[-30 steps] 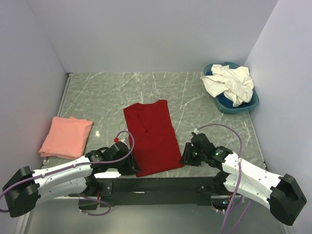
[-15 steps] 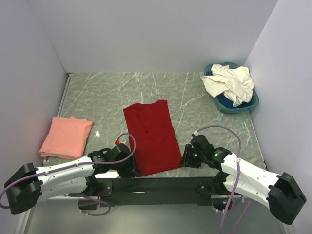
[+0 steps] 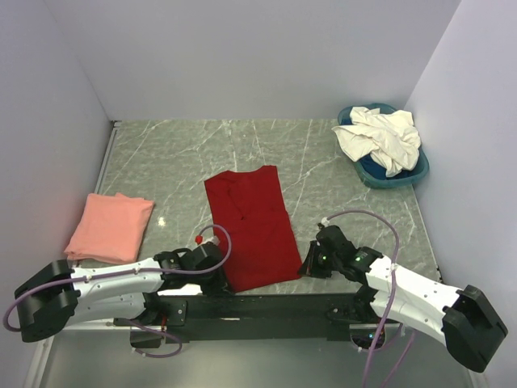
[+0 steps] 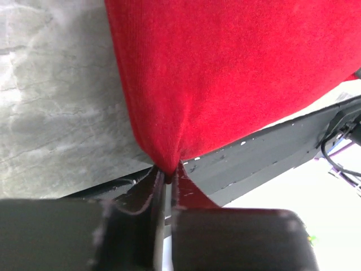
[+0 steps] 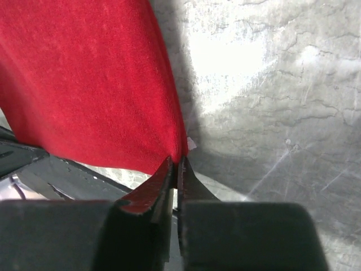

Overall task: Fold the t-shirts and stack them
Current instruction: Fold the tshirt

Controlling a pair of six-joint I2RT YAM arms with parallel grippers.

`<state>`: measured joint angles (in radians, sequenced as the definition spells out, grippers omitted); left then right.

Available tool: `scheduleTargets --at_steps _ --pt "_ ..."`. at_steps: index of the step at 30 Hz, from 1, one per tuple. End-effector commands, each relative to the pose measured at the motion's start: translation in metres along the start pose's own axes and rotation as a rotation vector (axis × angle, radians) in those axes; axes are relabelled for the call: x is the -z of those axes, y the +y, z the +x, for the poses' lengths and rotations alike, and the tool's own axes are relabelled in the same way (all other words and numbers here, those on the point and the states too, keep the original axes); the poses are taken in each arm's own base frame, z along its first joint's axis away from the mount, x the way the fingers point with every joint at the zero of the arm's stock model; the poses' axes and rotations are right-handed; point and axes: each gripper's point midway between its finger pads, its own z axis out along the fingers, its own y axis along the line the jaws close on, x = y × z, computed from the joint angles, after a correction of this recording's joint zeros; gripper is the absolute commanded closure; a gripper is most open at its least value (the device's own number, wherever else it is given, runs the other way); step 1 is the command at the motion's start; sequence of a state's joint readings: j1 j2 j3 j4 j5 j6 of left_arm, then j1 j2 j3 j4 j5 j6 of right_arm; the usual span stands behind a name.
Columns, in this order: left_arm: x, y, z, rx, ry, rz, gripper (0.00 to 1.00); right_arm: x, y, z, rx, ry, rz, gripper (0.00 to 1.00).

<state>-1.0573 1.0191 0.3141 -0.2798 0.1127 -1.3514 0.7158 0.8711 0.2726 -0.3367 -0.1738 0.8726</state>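
Note:
A deep red t-shirt lies folded lengthwise in the middle of the marble table, its near end at the front edge. My left gripper is shut on the shirt's near-left corner, the cloth pinched between its fingertips. My right gripper is shut on the near-right corner the same way. A salmon-pink t-shirt lies folded at the left. Cream-white t-shirts are heaped at the back right.
The cream-white heap sits in a round blue basin against the right wall. White walls close the table on three sides. The black front rail runs just below the shirt's near end.
Both grippers have closed on the red shirt's near corners. The left gripper slid slightly down to the corner; the right one barely shifted.

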Motion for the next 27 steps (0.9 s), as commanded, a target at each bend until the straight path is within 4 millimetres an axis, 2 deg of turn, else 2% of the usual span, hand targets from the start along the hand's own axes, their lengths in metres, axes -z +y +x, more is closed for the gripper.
scheduleTargets --at_steps 1,5,8,11,15,17,19,20,21,23,25,26,27 --pt "0.005 0.003 -0.014 -0.002 -0.078 -0.055 0.99 0.002 0.003 0.000 0.003 -0.012 -0.024 0.99" --pt "0.019 0.004 -0.015 -0.013 -0.087 -0.084 0.99 0.008 0.003 0.014 0.008 0.029 -0.062 1.00" --pt "0.033 0.007 -0.012 -0.013 -0.085 -0.092 0.99 0.010 -0.003 0.035 -0.001 0.080 -0.084 1.00" --pt "0.037 0.014 -0.008 -0.010 -0.070 -0.102 0.99 0.013 -0.003 0.055 -0.011 0.127 -0.122 1.00" --pt "0.042 0.021 0.001 -0.010 -0.040 -0.101 0.99 0.021 0.002 0.066 -0.030 0.145 -0.165 1.00" --pt "0.046 0.026 0.000 -0.020 -0.044 -0.123 0.99 0.030 0.016 0.057 -0.021 0.099 -0.213 1.00" --pt "0.054 0.015 -0.006 -0.043 -0.075 -0.107 0.99 0.039 0.019 0.047 -0.009 0.058 -0.201 1.00" --pt "0.058 0.013 -0.006 -0.047 -0.075 -0.107 0.99 0.049 0.030 0.032 0.014 -0.003 -0.209 1.00" --pt "0.063 0.003 -0.008 -0.055 -0.081 -0.084 0.99 0.053 0.028 0.029 0.022 -0.009 -0.181 1.00" --pt "0.066 -0.001 -0.022 -0.077 -0.151 -0.091 0.99 0.066 0.042 0.014 0.053 -0.060 -0.189 1.00" --pt "0.069 -0.009 -0.030 -0.102 -0.180 -0.086 1.00 0.068 0.041 0.002 0.081 -0.101 -0.135 1.00" --pt "0.070 -0.011 -0.038 -0.100 -0.200 -0.088 1.00 0.077 0.051 -0.007 0.090 -0.129 -0.148 1.00" --pt "0.072 -0.020 -0.044 -0.107 -0.215 -0.075 1.00 0.077 0.051 -0.012 0.097 -0.136 -0.117 1.00"
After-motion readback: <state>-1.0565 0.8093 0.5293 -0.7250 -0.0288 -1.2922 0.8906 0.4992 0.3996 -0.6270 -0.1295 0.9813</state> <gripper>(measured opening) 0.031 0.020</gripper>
